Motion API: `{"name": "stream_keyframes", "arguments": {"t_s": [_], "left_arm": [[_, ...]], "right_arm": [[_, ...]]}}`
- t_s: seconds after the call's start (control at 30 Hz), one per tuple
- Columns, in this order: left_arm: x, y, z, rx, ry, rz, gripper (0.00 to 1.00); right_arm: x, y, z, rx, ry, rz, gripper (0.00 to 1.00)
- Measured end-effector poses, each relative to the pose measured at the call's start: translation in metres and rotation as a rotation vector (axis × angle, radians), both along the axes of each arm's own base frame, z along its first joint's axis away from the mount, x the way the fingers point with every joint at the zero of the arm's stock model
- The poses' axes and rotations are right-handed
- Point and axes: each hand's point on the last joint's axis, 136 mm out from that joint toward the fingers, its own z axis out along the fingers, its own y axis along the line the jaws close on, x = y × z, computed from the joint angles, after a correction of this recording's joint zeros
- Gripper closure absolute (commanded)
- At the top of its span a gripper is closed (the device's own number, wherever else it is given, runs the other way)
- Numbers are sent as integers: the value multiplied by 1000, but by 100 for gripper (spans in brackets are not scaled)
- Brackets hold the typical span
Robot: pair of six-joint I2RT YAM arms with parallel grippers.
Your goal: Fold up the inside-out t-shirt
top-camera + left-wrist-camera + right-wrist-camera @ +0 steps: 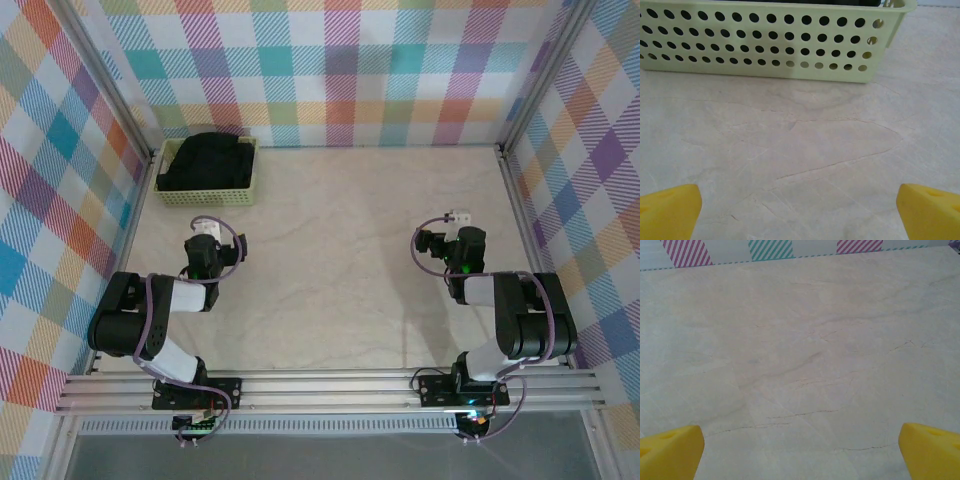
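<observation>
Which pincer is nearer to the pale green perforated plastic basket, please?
Left. The left pincer sits just in front of the basket; the right pincer is far off to its right.

The left arm (170, 296) and right arm (498, 293) have black joints, white links and looped purple cables (241, 246); the fingers (667, 210) are yellow.

One black t-shirt (208, 160) and one pale green perforated basket (205, 196), both upper left of the top view. Two grippers, the left gripper (799, 212) and the right gripper (800, 452). Four yellow fingertips (667, 210).
</observation>
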Motion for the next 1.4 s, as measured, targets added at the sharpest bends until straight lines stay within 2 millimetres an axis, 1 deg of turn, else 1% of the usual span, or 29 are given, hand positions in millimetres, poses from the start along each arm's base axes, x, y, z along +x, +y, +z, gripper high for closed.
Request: {"name": "stream_keyframes", "arguments": {"t_s": [0.9,1.03,1.07,1.13,1.17,1.23,1.3,1.37,1.4], "left_arm": [[0,0,0,0,0,-1,0],[-1,-5,4,5,-8,-22,0],[-2,-7,7,10,-17,-29,0],[-8,-9,20,21,-48,-32,0],[-12,-10,28,24,-65,-32,0],[-18,-14,50,29,-112,-34,0],[-25,-17,78,18,-172,-31,0],[-31,-15,107,-15,-228,-7,0],[-34,-11,123,-44,-254,23,0]], "right_arm": [[0,0,0,0,0,0,0],[0,2,0,0,-1,11,0],[-1,3,0,0,-1,18,0],[-6,8,3,-8,-9,35,0],[-9,11,5,-9,-16,41,0],[-17,15,17,-15,-32,53,0],[-22,18,39,-10,-63,60,0],[-25,20,71,17,-107,64,0],[-25,21,91,42,-131,63,0]]}}
